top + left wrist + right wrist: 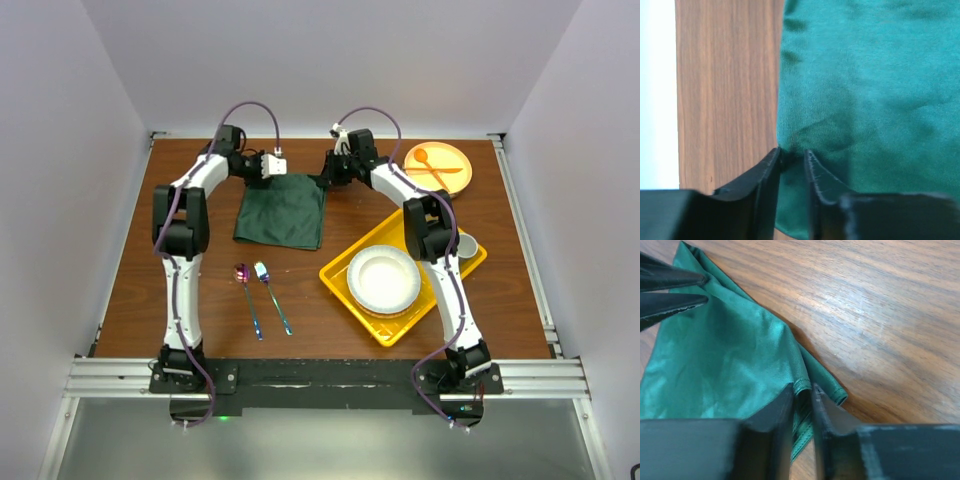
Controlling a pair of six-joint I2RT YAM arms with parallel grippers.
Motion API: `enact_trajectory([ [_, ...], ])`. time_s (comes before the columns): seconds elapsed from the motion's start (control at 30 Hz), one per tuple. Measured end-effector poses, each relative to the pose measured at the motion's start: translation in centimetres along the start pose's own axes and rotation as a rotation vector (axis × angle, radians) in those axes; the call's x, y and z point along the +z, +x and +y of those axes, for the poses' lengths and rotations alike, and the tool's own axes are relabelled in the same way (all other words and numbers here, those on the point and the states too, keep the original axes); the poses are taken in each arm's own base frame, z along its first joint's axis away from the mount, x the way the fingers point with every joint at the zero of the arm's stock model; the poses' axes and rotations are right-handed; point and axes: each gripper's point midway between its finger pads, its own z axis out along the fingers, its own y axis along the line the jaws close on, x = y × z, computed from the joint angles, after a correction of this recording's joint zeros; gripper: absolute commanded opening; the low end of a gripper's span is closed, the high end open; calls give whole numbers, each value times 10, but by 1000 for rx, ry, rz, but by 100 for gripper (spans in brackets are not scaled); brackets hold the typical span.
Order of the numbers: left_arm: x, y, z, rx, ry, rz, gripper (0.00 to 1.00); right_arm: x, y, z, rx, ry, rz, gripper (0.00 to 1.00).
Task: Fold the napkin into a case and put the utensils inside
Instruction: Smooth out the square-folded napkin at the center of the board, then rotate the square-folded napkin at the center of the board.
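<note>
The dark green napkin lies folded into a rough square at the back of the table. My left gripper is at its far left corner. In the left wrist view the napkin fills the right side, and the left gripper straddles its edge with the jaws slightly apart and cloth lying flat in the gap. My right gripper is at the far right corner. In its wrist view the right gripper pinches the napkin's hem. The utensils, one purple-headed and one blue-headed, lie side by side in front of the napkin.
A yellow tray on the right holds a white plate. An orange plate with an orange spoon and fork sits at the back right. A grey cup shows behind the right arm. The left gripper's fingers show in the right wrist view.
</note>
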Motion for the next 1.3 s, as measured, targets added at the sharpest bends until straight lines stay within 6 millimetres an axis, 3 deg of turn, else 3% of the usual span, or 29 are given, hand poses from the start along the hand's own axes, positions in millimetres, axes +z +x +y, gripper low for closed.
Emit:
enact_trajectory([
  [0.17,-19,-7,9,-154,-59,12,38,0,3,-6,-8,32,9,3],
  [0.37,-98,-33,29,-419,-193,-9,39,-4,6,-11,-33,65,17,0],
  [0.43,-119,-40,25,-500,-212,-17,37,-8,8,-13,-31,84,26,0],
  [0.5,-127,-46,12,-571,-202,-23,33,-12,11,-14,-29,99,36,0],
  [0.57,-125,-48,-14,-664,-160,-22,29,-20,17,-14,-21,116,53,0],
  [0.67,-108,-41,-60,-798,-69,2,26,-31,27,-14,-7,132,84,7],
  [0.77,-94,-34,-109,-926,23,55,21,-34,31,-13,1,137,100,8],
  [0.87,-86,-31,-135,-1000,63,105,19,-37,34,-13,6,140,113,19],
  [0.9,-84,-30,-138,-1017,66,123,18,-39,34,-12,8,142,119,24],
  [0.93,-83,-27,-140,-1026,60,139,17,-41,36,-12,11,144,129,39],
  [1.03,-78,-11,-143,-1057,45,192,17,-48,35,-9,6,145,147,57],
  [1.17,-73,2,-134,-1086,32,207,17,-56,30,-8,-33,152,161,63],
  [1.3,-69,11,-116,-1058,5,213,18,-62,25,-7,-73,141,162,59],
])
